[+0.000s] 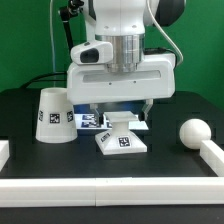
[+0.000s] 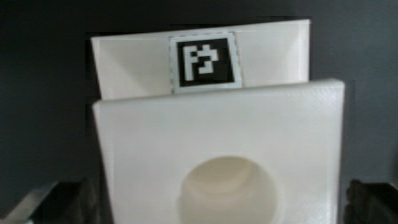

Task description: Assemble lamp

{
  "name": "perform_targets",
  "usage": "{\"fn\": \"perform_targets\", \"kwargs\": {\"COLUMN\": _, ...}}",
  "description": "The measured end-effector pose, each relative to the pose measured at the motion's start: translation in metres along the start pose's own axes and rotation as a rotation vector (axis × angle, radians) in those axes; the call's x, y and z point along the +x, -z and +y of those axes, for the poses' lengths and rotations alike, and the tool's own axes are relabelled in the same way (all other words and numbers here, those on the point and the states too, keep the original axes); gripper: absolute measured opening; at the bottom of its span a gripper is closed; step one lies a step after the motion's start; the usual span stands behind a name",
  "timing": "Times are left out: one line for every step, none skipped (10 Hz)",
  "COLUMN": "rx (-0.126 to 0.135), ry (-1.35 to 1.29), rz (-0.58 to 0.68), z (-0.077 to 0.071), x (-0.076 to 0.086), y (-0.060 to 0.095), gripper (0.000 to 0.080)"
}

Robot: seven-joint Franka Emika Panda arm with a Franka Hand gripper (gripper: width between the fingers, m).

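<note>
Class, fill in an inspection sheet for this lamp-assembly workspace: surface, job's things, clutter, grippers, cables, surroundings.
Surface: black table, edged by white rails.
Job's things: white truncated-cone plastic shade at the exterior view's left, wide end down. Square white plastic pedestal base in the middle, tag facing up. White round-headed bulb at the exterior view's right, apart from both.
Clutter: nothing seen; only the marker board behind the base.
Grippers: two-finger gripper directly over the base, fingers spread to either side. Whether they touch it cannot be told.
Cables: dark cables behind the arm.
Surroundings: green backdrop.
</note>
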State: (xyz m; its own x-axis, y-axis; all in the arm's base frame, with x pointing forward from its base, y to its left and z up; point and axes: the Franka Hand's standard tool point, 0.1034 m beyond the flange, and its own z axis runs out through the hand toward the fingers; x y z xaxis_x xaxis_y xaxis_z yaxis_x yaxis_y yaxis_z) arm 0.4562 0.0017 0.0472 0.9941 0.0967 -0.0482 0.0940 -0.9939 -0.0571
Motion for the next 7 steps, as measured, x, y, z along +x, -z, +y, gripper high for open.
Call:
{"fn": "perform_targets", "kwargs": {"rx": 0.000, "ry": 0.000, "rz": 0.000, "z": -0.0001, "x": 0.0000, "y": 0.0000, "gripper": 0.0571}}
{"fn": "perform_targets", "kwargs": {"rx": 0.000, "ry": 0.000, "rz": 0.000, "z": -0.0002, "x": 0.0001, "y": 0.0001, "gripper": 0.0532}}
{"fn": "perform_targets", "kwargs": {"rx": 0.000, "ry": 0.000, "rz": 0.000, "z": -0.0002, "x": 0.0002, "y": 0.0001, "gripper": 0.0532}}
{"fn": "perform_targets", "kwargs": {"rx": 0.000, "ry": 0.000, "rz": 0.000, "z": -0.0002, "x": 0.0002, "y": 0.0001, "gripper": 0.0532}}
{"fn": "perform_targets", "kwargs": {"rx": 0.000, "ry": 0.000, "rz": 0.000, "z": -0.0002, "x": 0.0002, "y": 0.0001, "gripper": 0.0532}}
{"fn": "perform_targets", "kwargs": {"rx": 0.000, "ry": 0.001, "rz": 0.000, "z": -0.0002, "x": 0.0002, "y": 0.0001, "gripper": 0.0532}}
{"fn": "perform_targets", "kwargs": {"rx": 0.000, "ry": 0.001, "rz": 0.000, "z": -0.0002, "x": 0.0002, "y": 0.0001, "gripper": 0.0532}}
